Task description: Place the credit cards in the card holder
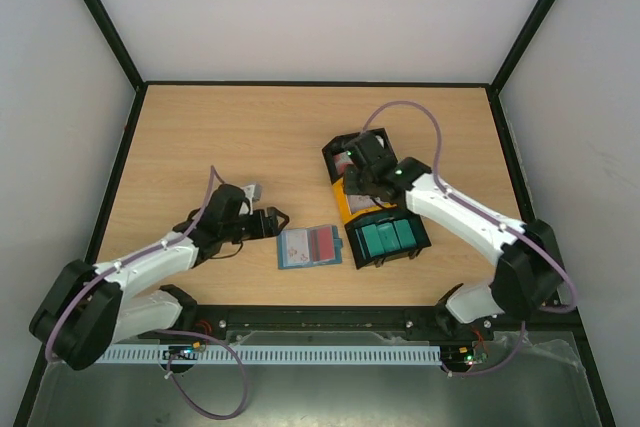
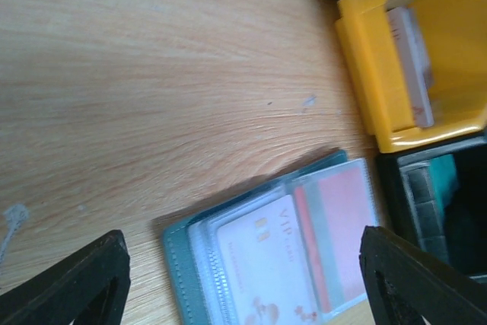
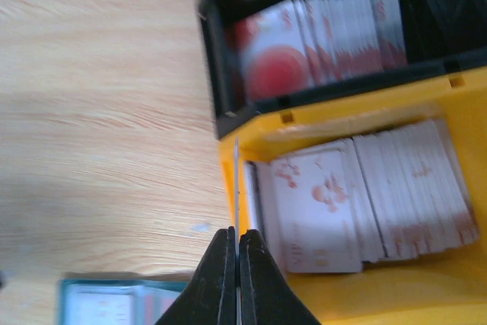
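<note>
Wooden table (image 1: 250, 127): left claw (image 2: 243, 235) spread by the open teal folding wallet (image 1: 310, 246), right claw (image 3: 237, 237) pinching a thin white plastic card (image 3: 237, 188).

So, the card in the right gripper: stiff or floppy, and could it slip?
Probably stiff: the card stands straight, edge-on, beyond the right gripper. Likely light, being so thin. It may slip, as it is pinched at one end only.
</note>
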`<state>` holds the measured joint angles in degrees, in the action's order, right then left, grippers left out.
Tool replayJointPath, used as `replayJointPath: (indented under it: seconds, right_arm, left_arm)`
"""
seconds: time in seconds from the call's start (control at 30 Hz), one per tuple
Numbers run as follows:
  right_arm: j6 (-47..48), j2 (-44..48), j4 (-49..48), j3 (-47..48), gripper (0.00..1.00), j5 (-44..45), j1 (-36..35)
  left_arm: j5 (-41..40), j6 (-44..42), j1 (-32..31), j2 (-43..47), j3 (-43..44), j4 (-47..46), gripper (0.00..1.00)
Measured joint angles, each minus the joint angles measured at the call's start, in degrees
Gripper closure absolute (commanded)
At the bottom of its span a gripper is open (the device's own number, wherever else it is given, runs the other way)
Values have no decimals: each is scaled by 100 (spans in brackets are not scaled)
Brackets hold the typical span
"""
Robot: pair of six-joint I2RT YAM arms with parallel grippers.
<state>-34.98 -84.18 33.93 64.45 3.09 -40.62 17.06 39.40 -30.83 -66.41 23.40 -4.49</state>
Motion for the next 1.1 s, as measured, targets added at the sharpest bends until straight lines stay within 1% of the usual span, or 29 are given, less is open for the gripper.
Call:
replayJointPath:
  seconds: [0.07,0.17,0.33,0.47,0.57,0.67,0.77,0.97,1.1]
  right_arm:
    - [0,372,-142,-52,98,-146,0]
    - [-68,933,-678,-328,98,-621,0]
    - [-640,1696,-2197,-1377,98,-1895,0]
    - [-1222,1729,-3493,-2059,98,-2973,0]
    - [-1670,1679,-4350,-2396,98,-3687,0]
    - [-2094,1665,-5169,-2625,98,-4194,-11]
    - [-2450,1650,-5807,-2787,98,-4522,-15]
    - [-2809,1624,-6395,-2931,98,-4734,-22]
    - [-2990,1604,-6671,-3064,98,-4780,-22]
  left_arm:
    - [28,7,0,205,0,-17,8]
    - [120,46,0,570,2,-101,1]
    - [422,369,0,1294,2,-492,0]
    - [741,907,0,1661,0,-1038,3]
    - [1008,1392,-2,1674,-2,-1475,11]
    - [1207,1825,-26,1580,-70,-1897,26]
    - [1434,2267,-96,1425,-221,-2455,42]
    - [1606,2868,-205,1318,-378,-3176,65]
    - [1639,3049,-238,1300,-470,-3512,72]
